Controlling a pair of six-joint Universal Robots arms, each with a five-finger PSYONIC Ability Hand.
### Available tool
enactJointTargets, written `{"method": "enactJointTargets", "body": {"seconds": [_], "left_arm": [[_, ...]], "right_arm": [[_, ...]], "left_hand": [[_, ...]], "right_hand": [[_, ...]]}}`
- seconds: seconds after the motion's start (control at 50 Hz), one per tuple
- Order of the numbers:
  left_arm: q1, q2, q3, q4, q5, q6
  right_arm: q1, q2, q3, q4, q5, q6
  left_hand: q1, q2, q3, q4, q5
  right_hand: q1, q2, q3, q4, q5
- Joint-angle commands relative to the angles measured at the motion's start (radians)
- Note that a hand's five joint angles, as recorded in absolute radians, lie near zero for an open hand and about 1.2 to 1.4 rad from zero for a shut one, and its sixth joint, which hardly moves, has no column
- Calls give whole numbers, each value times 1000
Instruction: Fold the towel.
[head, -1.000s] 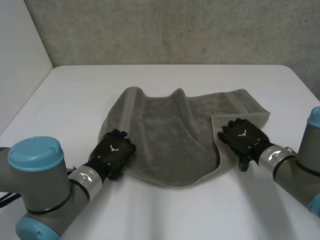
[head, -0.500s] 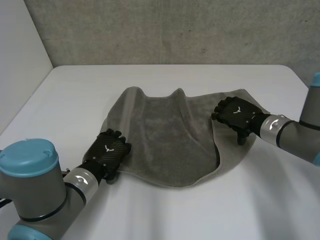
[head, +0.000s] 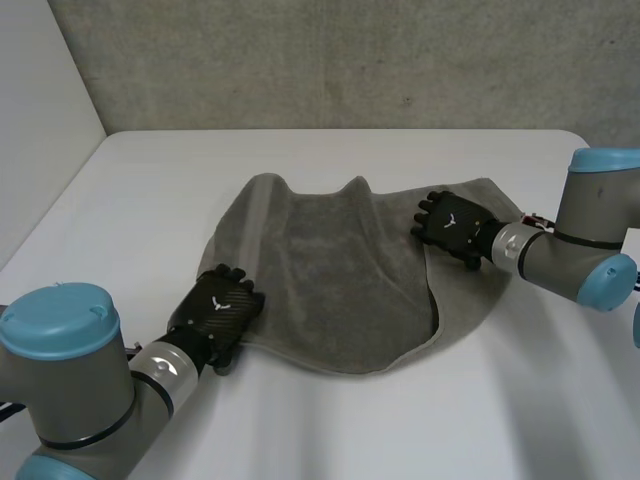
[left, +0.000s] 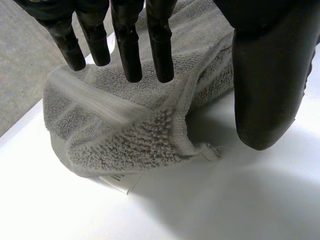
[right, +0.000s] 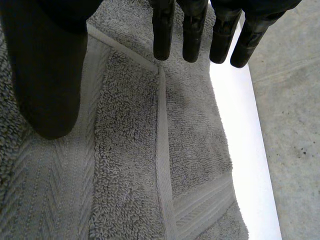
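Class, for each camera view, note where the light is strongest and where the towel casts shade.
Head view: the table is softly lit, with dark shade under the folded-over flap of the towel. Left wrist view: the table glares white beside the towel's corner. Right wrist view: the table strip along the towel's edge is washed white.

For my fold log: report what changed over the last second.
The black right hand slid away from the robot and inward over the right side of the grey terry towel. The black left hand drew back slightly at the near-left corner. Neither gripped anything; both are open. The towel lies much as before on the white table.
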Motion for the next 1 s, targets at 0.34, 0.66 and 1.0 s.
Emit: {"method": "enactJointTargets", "body": {"seconds": [0.34,0.66,1.0], "left_arm": [[1,4,-4,0,0,0],[5,6,-2,0,-2,0],[14,0,1,2,-6,1]], "right_arm": [[-13,-42,15,64,9,-79],[-143,-271,375,67,-5,-62],[-321,-499,704,-5,-34,209]], "left_hand": [[-51,-46,-44,-52,-11],[-45,-40,-44,-52,-5],[-48,-43,-44,-52,-8]], "right_hand": [[1006,1003,-6,-6,981],[1006,1003,-6,-6,981],[1006,1003,-6,-6,981]]}}
